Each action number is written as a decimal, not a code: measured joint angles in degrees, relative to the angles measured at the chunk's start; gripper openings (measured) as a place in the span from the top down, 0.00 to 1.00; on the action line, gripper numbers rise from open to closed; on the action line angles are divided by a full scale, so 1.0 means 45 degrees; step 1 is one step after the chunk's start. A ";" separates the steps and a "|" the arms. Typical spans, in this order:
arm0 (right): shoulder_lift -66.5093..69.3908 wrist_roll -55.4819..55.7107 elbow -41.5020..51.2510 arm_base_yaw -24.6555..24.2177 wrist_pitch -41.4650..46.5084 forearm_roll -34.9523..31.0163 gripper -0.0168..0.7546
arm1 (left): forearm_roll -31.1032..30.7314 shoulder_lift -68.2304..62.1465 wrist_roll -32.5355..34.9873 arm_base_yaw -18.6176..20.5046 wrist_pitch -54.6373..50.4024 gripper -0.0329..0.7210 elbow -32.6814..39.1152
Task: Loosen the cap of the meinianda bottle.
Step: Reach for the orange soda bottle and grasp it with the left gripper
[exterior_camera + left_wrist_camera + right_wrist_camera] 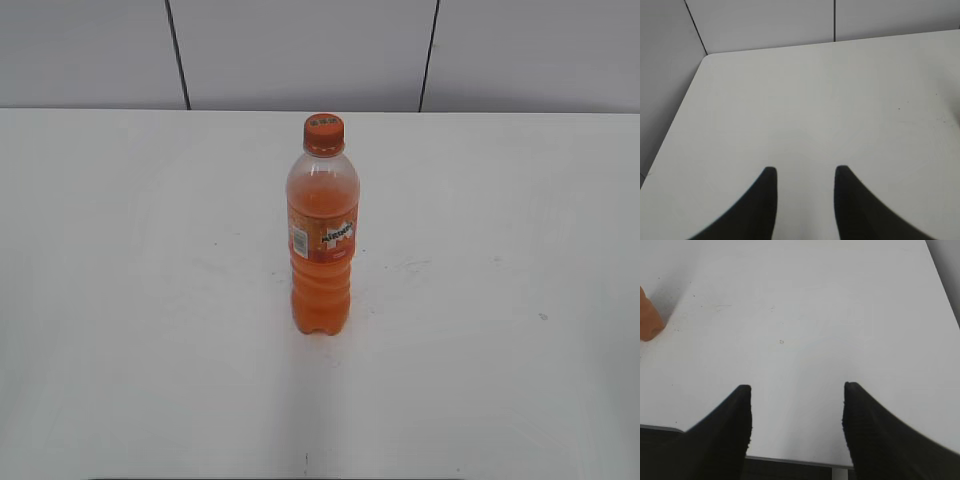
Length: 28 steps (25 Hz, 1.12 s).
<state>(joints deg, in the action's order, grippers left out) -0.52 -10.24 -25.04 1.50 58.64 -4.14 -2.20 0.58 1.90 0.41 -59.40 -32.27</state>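
Note:
The meinianda bottle (322, 240) stands upright in the middle of the white table, holding orange drink, with an orange label and white logo. Its small orange cap (324, 133) sits screwed on top. Neither gripper shows in the exterior view. In the left wrist view my left gripper (805, 172) is open and empty over bare table; the bottle is out of that view. In the right wrist view my right gripper (796, 389) is open and empty near the table's front edge; an orange sliver of the bottle (647, 320) shows at the far left edge.
The white table (500, 300) carries only the bottle. A grey panelled wall (300, 50) runs behind it. The table's far left corner (707, 55) shows in the left wrist view, and its front edge (790, 460) shows in the right wrist view.

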 joint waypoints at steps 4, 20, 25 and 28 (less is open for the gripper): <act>0.0000 0.0000 0.0000 0.0000 0.0000 0.0000 0.41 | 0.0000 0.0000 0.0000 0.0000 0.0000 0.63 0.0000; 0.0000 0.0000 0.0000 0.0000 0.0000 0.0000 0.41 | 0.0011 0.0000 0.0000 0.0000 0.0010 0.63 0.0000; 0.0000 0.0000 0.0000 0.0000 0.0000 0.0000 0.41 | 0.0011 0.0000 0.0000 0.0000 0.0010 0.63 0.0000; 0.0000 0.0000 0.0000 0.0000 0.0000 0.0000 0.41 | 0.0011 0.0000 0.0000 0.0000 0.0010 0.63 0.0000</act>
<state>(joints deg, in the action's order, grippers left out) -0.52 -10.24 -25.04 1.50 58.64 -4.14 -2.16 0.58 1.90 0.41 -59.35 -32.27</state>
